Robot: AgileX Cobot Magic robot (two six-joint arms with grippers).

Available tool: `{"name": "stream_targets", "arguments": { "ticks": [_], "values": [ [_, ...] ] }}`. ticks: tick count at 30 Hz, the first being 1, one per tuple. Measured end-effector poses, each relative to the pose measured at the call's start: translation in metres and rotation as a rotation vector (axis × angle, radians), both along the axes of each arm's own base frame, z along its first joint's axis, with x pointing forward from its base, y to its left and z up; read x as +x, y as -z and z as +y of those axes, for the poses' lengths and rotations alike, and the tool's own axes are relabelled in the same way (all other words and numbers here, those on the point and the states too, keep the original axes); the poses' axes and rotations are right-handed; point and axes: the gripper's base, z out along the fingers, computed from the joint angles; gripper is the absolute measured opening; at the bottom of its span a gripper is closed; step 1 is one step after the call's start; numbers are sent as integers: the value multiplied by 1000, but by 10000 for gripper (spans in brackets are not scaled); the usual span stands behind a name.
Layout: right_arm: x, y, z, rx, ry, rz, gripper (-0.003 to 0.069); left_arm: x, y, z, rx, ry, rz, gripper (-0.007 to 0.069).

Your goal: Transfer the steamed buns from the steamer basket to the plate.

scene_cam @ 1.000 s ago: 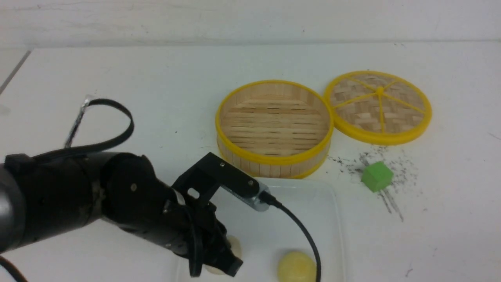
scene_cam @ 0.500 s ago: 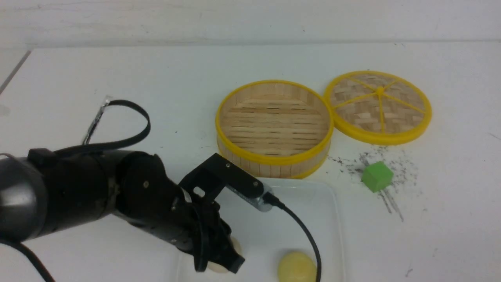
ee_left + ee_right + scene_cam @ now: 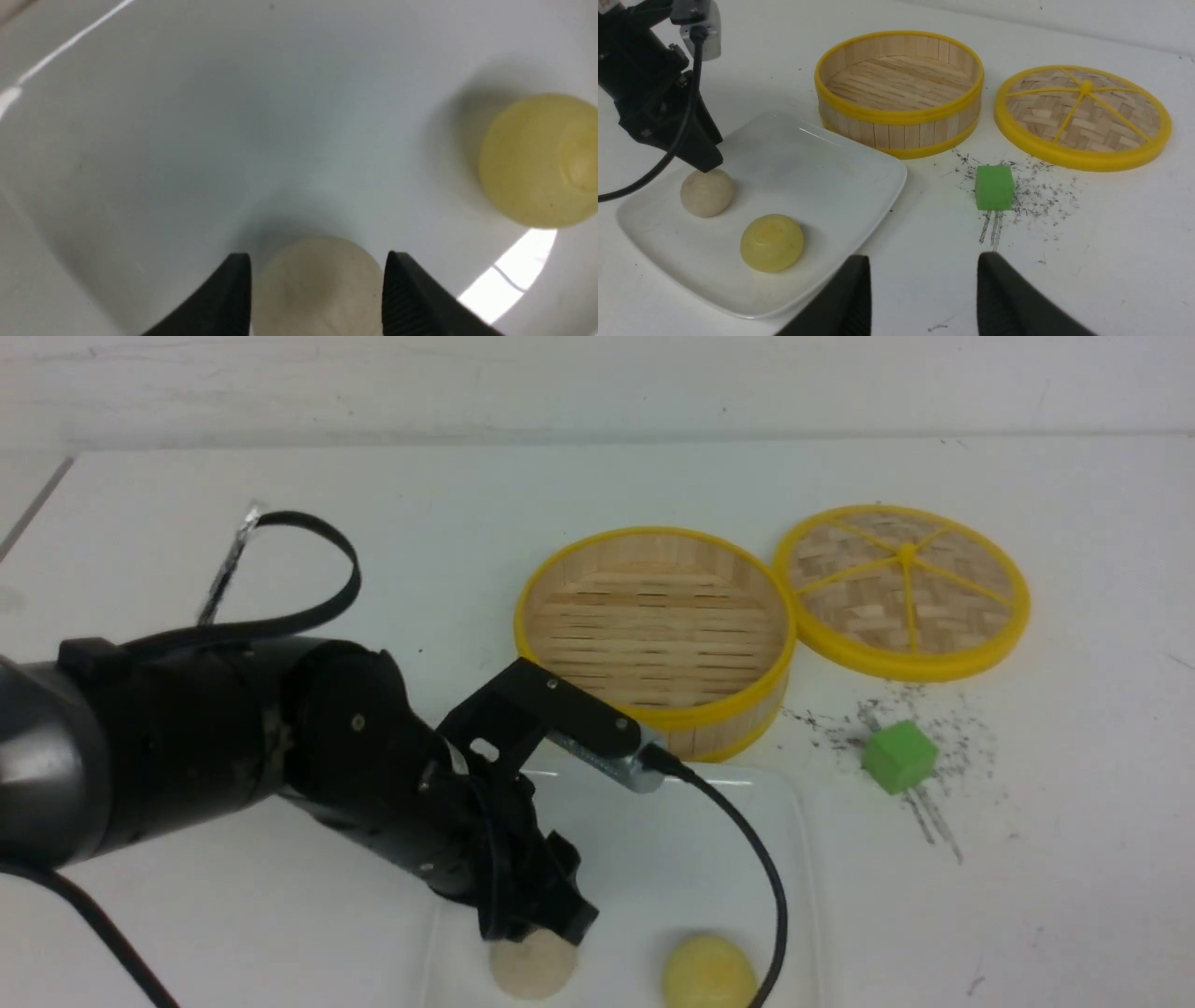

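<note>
Front view, the change: a second ago the left gripper (image 3: pixel 546 919) was closed around the pale bun (image 3: pixel 533 966). Its fingers are now spread and it sits slightly higher, leaving the bun bare on the plate (image 3: pixel 653 859).
Front view, the buns: the yellow bun (image 3: pixel 708 973) rests on the plate beside the pale one, the two apart.
Front view, the source: the steamer basket (image 3: pixel 653 714) stands just beyond the plate's far edge, and its slatted floor shows no buns.
Left wrist view: the dark fingers flank the pale bun, released rather than clenched. Whether they brush its sides cannot be told.
Right wrist view, the other arm: the right gripper (image 3: pixel 924 259) hangs off the plate's near edge, jaws apart with nothing between them.
Right wrist view, bystanders: the woven lid (image 3: pixel 1083 116) and green cube (image 3: pixel 994 187) lie well away from the plate, on the basket's side.
What it means: with both buns on the plate, the transfer looks complete. Only a clean retreat of the left arm seems to remain.
</note>
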Motion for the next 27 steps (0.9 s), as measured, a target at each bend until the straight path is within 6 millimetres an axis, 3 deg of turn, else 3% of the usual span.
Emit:
{"name": "stream_targets", "arguments": {
  "ticks": [6, 15, 17, 18, 19, 21, 22, 23, 27],
  "values": [
    [0, 0, 0, 0, 0, 0, 325, 0, -13, 2, -13, 9, -66, 379],
    [1, -1, 0, 6, 4, -14, 325, 1, -82, 20, -84, 25, -544, 379],
    [1, -1, 0, 6, 4, -14, 325, 2, -105, 37, -154, -82, -643, 379],
    [1, -1, 0, 6, 5, -14, 325, 4, -118, 56, -189, -183, -688, 379],
    [1, -1, 0, 6, 5, -14, 325, 4, -120, 58, -191, -196, -694, 379],
    [1, -1, 0, 6, 5, -14, 325, 3, -136, 88, -182, -309, -766, 379],
    [1, -1, 0, 6, 5, -14, 325, 2, -139, 94, -174, -325, -782, 379],
    [1, -1, 0, 6, 5, -15, 325, -3, -150, 114, -126, -376, -848, 377],
    [1, -1, 0, 7, 5, -16, 325, -28, -172, 157, -24, -527, -930, 372]
  ]
}}
